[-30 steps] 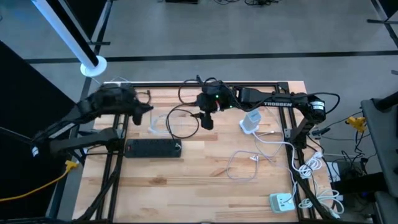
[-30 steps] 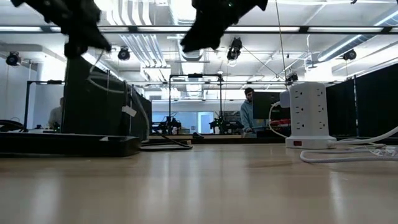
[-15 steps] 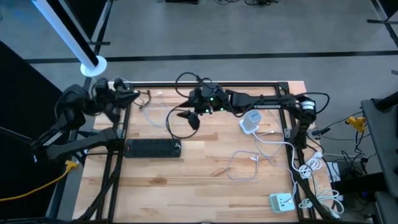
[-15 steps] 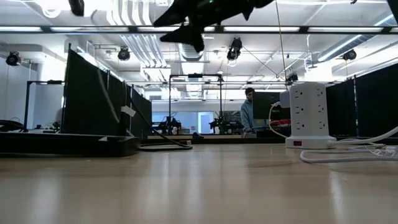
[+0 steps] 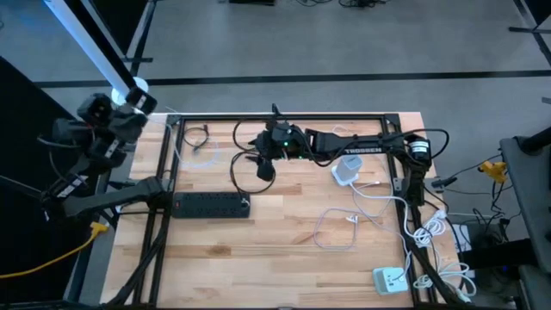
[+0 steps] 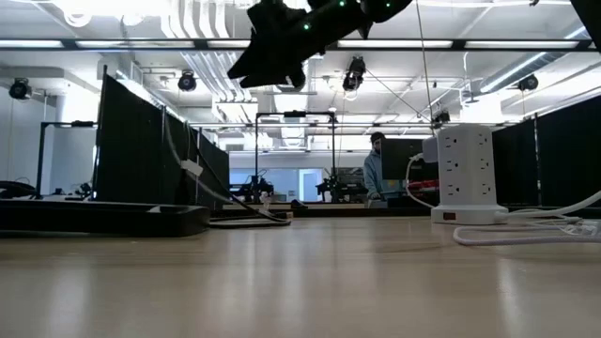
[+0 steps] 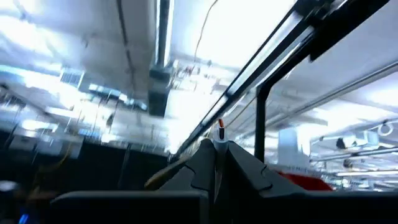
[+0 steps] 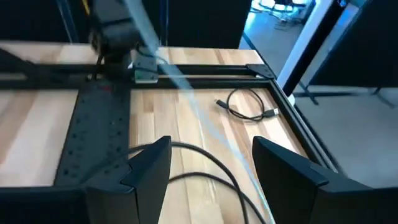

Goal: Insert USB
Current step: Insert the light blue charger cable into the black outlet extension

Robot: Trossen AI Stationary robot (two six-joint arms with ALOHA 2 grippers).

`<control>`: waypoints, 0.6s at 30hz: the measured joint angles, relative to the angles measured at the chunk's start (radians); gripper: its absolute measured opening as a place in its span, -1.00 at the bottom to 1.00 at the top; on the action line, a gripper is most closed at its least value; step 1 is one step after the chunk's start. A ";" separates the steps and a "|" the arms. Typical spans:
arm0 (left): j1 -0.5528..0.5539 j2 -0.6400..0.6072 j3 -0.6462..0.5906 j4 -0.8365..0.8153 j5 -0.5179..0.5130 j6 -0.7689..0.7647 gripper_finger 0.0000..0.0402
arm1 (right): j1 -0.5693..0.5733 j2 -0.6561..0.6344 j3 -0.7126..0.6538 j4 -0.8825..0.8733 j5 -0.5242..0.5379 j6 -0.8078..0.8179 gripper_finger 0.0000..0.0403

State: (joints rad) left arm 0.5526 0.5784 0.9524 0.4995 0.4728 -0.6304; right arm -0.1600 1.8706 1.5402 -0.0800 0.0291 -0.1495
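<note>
Light wooden plank table (image 5: 284,232): pale and darker strips. Long black plastic power strip (image 5: 212,204). White tower-shaped socket block (image 6: 464,174), small red switch at base. Thin black looped cable (image 8: 249,106). Thin white coiled cable (image 5: 340,228). Both arms dark; right arm with white lettering, green light.

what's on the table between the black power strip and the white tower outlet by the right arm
In the high view, between the black power strip and the white tower outlet, a black cable loops near the right gripper and a thin white cable nearer the tower; the rest is bare wood.
</note>
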 joint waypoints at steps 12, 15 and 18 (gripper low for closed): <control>0.000 0.314 0.359 0.023 0.009 0.000 -0.94 | -0.022 0.047 -0.003 -0.106 0.022 -0.018 0.04; 0.000 0.395 0.473 0.026 0.018 0.000 -0.94 | -0.030 0.074 -0.003 -0.070 0.024 0.024 0.05; 0.000 0.474 0.587 0.025 0.046 -0.001 -0.94 | -0.033 0.104 -0.003 -0.024 0.019 0.053 0.04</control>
State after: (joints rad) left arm 0.5526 1.0527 1.5394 0.5247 0.5191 -0.6312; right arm -0.1934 1.9750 1.5372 -0.1041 0.0477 -0.0964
